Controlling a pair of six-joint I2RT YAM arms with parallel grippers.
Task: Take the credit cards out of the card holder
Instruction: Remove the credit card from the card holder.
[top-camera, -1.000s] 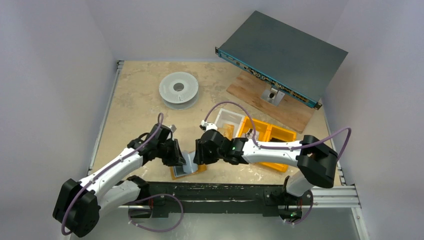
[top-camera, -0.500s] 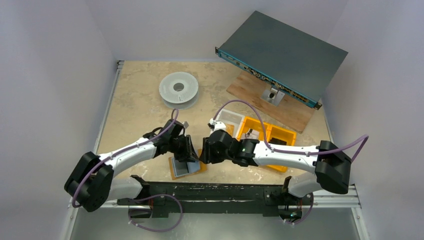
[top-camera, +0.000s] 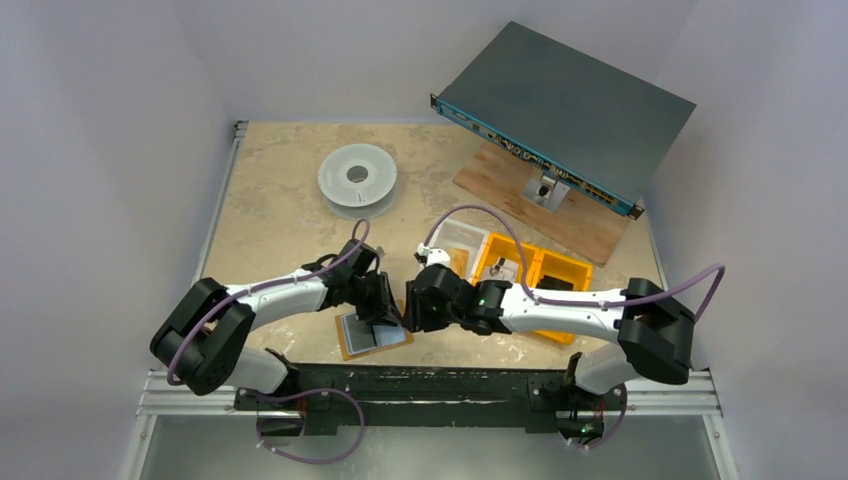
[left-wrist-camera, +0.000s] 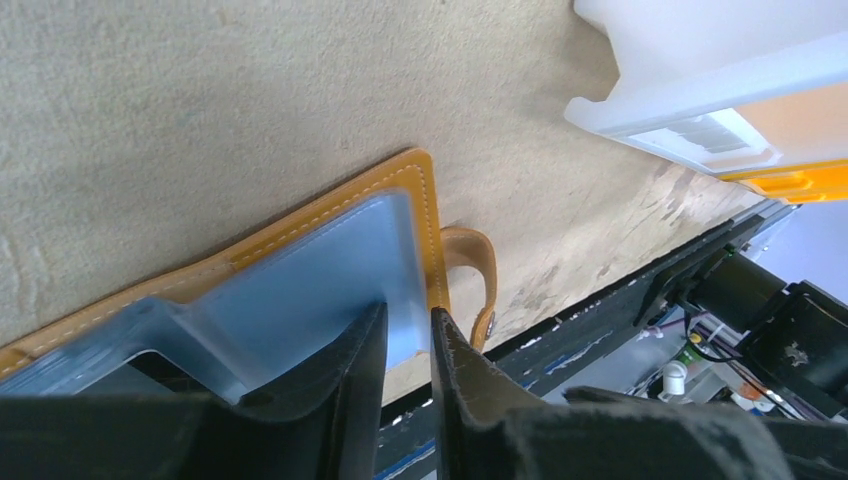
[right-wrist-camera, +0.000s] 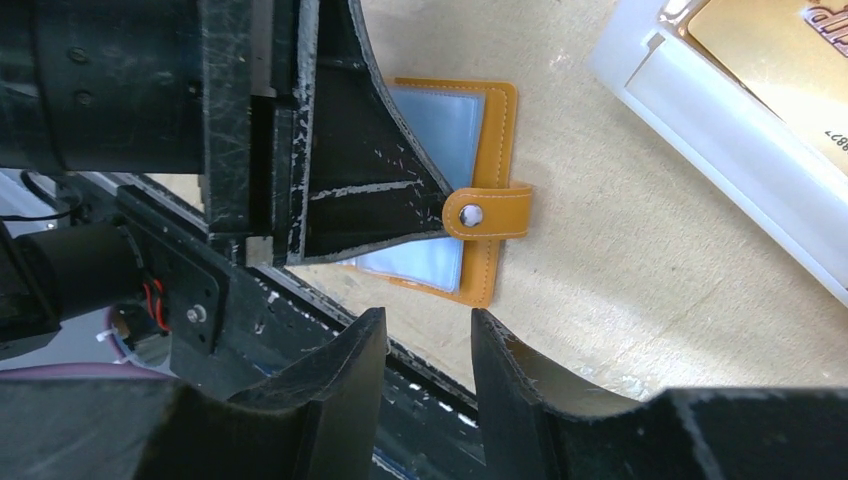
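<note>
Black and scuffed, my left pincer has its two fingers drawn almost together, with only a thin slit between them, right over the open card holder. Whether they nip the clear sleeve there I cannot tell. My right pincer hangs just beside it, fingers apart and nothing in the gap (only the surface edge and the dark rail show through). Seen from my right wrist, one left finger points its tip at the snap on the strap tab.

The holder lies open and flat on the beige surface near its front edge, between my two arms. It is mustard-orange, stitched along the border, with bluish see-through sleeves inside and the tab sticking out sideways. I cannot make out whether cards sit in the sleeves, and part of it is hidden under my left fingers.

Just beyond stands a white tray holding a gold card. Its raised digits and lettering are cut off at the frame edge and unreadable. Next to the tray are orange bins. Farther back are a pale spool and a grey rack unit propped over a wooden board, its panel markings too small to read.
</note>
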